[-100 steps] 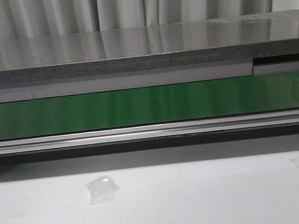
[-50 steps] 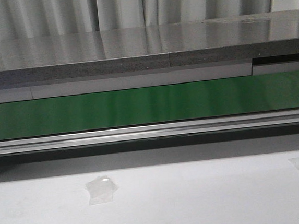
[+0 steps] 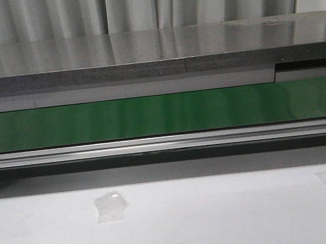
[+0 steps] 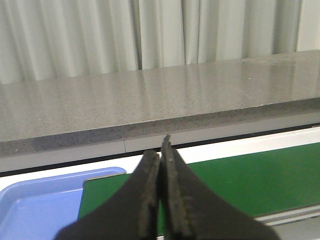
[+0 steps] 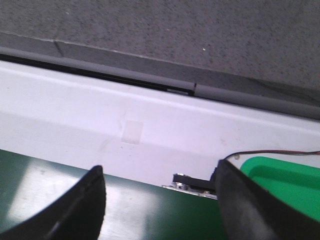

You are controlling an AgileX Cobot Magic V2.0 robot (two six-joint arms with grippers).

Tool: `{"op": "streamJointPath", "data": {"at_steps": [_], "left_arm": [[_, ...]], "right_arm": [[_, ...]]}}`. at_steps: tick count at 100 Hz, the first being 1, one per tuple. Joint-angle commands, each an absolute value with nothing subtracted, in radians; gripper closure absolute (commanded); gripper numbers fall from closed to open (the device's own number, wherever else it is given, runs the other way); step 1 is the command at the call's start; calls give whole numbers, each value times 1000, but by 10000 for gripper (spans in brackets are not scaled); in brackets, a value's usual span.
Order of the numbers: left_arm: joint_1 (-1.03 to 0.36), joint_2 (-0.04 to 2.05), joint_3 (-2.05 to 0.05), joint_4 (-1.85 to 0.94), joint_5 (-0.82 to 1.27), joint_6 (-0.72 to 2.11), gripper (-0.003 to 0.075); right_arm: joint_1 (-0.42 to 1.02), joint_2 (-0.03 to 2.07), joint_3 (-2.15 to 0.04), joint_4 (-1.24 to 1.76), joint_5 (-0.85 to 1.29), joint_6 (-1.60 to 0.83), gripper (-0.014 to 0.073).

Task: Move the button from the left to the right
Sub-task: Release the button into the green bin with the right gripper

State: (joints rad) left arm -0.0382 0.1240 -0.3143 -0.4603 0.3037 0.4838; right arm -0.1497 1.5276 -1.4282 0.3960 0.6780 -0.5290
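The button is in view only in the right wrist view. In the left wrist view my left gripper [image 4: 160, 150] is shut, its two dark fingers pressed together with nothing between them, held above the green belt [image 4: 240, 180] near a blue tray [image 4: 40, 205]. My right gripper [image 5: 157, 192] is open in the right wrist view, with the white table, the button and the green belt [image 5: 150, 215] showing in the wide gap between its fingers. Neither gripper appears in the front view.
The green conveyor belt [image 3: 162, 114] runs across the front view behind a metal rail [image 3: 165, 143]. A grey stone counter [image 3: 146, 55] lies beyond it. Tape patches [image 3: 110, 206] mark the white table. A green tray [image 5: 285, 182] sits beside the belt's end.
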Motion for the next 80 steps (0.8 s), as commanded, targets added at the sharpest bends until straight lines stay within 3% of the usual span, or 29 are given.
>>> {"op": "streamJointPath", "data": {"at_steps": [1,48,80], "left_arm": [[-47,137,-339,-479,226,483,740],[-47,137,-339,-479,226,483,740],[-47,137,-339,-479,226,483,740]], "right_arm": [[-129,1410,-1380,427,571,-544,117],[-112,899,-819,427,319,-560,118],[-112,549,-604,456,390,-560,118]]}}
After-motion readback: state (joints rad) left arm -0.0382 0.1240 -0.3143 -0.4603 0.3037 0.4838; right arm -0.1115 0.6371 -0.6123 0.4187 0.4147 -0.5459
